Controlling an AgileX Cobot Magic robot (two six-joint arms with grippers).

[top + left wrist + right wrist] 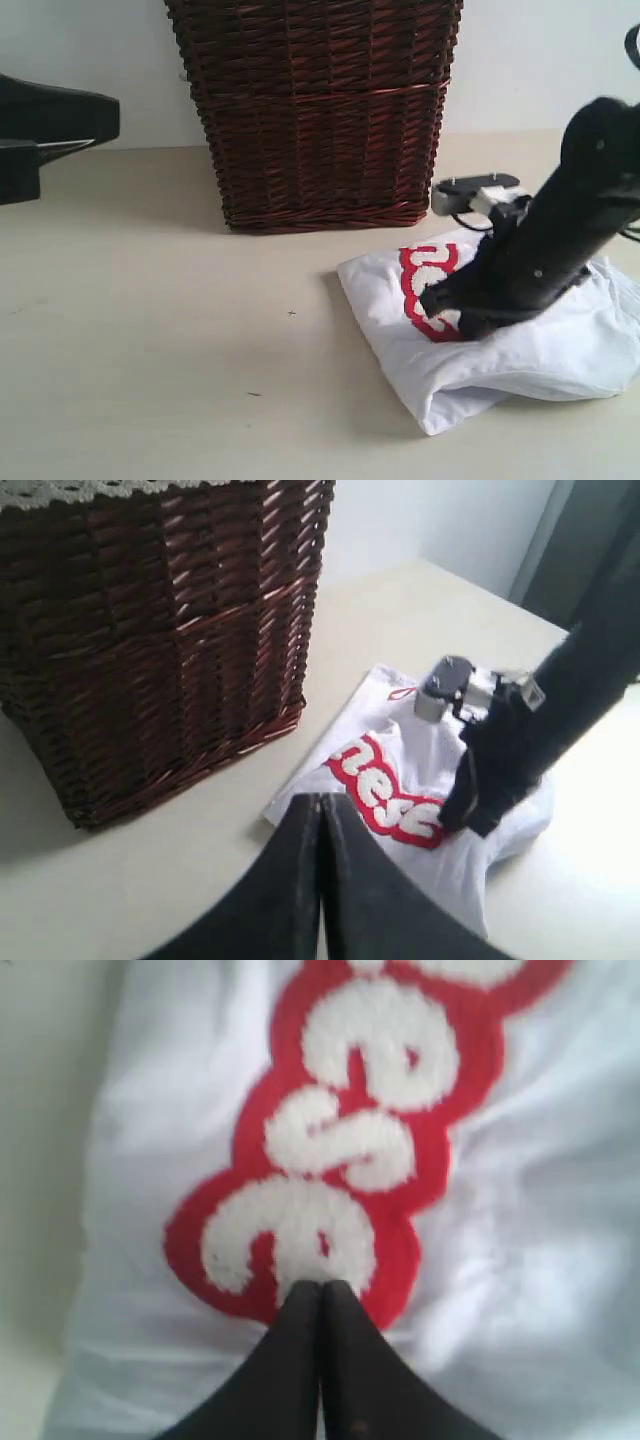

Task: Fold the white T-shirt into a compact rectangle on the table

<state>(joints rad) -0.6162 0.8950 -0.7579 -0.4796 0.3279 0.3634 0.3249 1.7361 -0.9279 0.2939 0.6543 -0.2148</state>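
Out on the right of the exterior view, the right pincer (432, 298) is moving just above the white T-shirt (545, 350), jaws shut tight, tip over the red-edged lettering (425, 285). No fold of fabric shows between the jaws. The shirt lies bundled under and behind that pincer on the desk (150, 350), lumpy, and by my reckoning a long way from a neat rectangle. Beyond the pincer stands the wicker basket (315, 110), near the shirt's far edge but apart from it.

Over to the left wrist view: the left pincer (320, 805) is closed on nothing, and the shirt begins just past its tip. The basket looms off to one side of it. The right arm (560, 700) slants across beyond it, right over the cloth.

Right wrist view now: jaws together, moving over the rim of the red outline, fleecy white letters running away ahead of the pincer.

If this is to be a flattening press, it wants a light, even touch, smoothing outward from the lettering. To fold, the jaws must open and take an edge cleanly. Hazards: the fuzzy lettering could drag, the basket crowds the far side, and the right arm blocks the left pincer's path.
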